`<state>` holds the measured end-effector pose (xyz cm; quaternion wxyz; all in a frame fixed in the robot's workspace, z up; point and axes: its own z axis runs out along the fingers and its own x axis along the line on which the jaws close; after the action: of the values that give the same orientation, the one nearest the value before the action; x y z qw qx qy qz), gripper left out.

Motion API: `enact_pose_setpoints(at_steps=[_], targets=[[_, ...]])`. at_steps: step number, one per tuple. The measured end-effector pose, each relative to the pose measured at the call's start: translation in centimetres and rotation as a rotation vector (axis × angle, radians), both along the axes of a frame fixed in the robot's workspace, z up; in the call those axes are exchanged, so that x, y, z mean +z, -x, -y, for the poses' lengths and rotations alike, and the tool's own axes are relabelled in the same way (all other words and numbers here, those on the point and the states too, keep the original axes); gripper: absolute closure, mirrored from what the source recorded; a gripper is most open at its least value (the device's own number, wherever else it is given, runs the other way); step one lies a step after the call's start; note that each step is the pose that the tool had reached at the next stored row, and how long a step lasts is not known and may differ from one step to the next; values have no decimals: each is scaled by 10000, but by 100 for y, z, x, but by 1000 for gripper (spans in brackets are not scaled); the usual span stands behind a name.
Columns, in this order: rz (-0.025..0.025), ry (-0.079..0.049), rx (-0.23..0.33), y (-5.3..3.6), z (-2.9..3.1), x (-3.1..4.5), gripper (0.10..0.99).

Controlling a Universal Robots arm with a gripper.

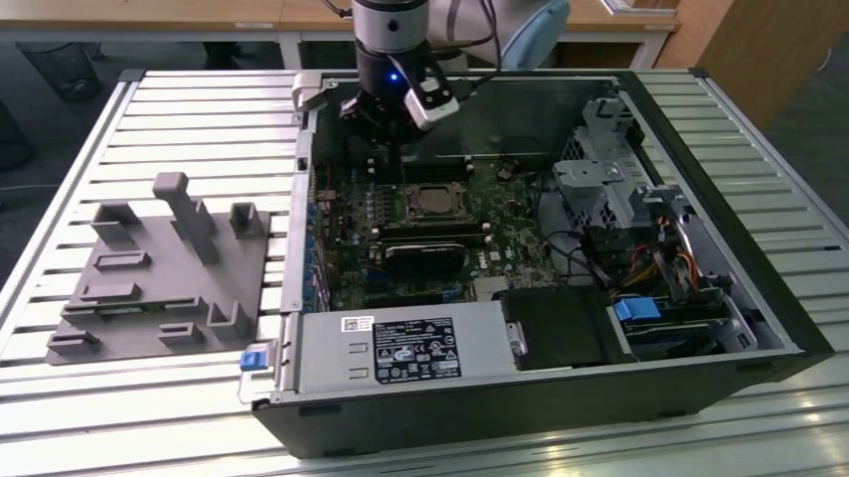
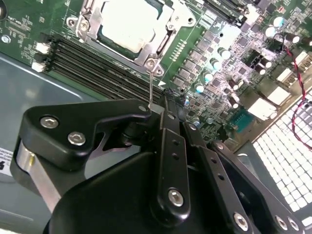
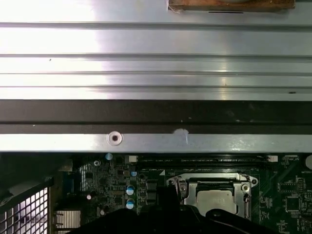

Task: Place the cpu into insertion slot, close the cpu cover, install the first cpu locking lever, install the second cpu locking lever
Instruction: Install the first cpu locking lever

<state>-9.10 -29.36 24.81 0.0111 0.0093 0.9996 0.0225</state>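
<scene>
— How far along are we?
— The cpu (image 2: 127,23) lies in the slot (image 1: 408,203) inside the case (image 1: 531,412), and the cover (image 2: 146,51) looks shut over it, so we judge those two steps done.
— And the levers?
— One thin lever (image 2: 150,83) stands up at the cover's corner, seemingly unlatched. Our hand (image 2: 162,108) is at its tip, just far of the slot. Clenched or released, we cannot tell.

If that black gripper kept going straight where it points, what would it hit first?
Probably the green circuit board, by the ends of the long black slots beside the silvery cpu cover. A thin wire lever stands close; depth is unclear.
</scene>
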Motion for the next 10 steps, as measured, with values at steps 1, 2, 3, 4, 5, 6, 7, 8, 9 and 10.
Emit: enact_pose_setpoints(at_steps=[1,2,3,4,5,6,7,8,9,10], targets=[[-1,2,-1,-3,0,0,980],[-2,2,0,-6,0,0,980],[-1,2,0,-9,0,0,980],[-1,1,-1,-11,0,-1,980],[-1,1,0,-14,0,-1,980],[-1,2,-1,-18,0,-1,980],[-2,2,-1,-23,-1,-1,980],[-1,2,-1,-29,-1,-1,980],[-1,1,-1,-38,-1,-1,980],[0,0,-1,-52,-1,-2,980]])
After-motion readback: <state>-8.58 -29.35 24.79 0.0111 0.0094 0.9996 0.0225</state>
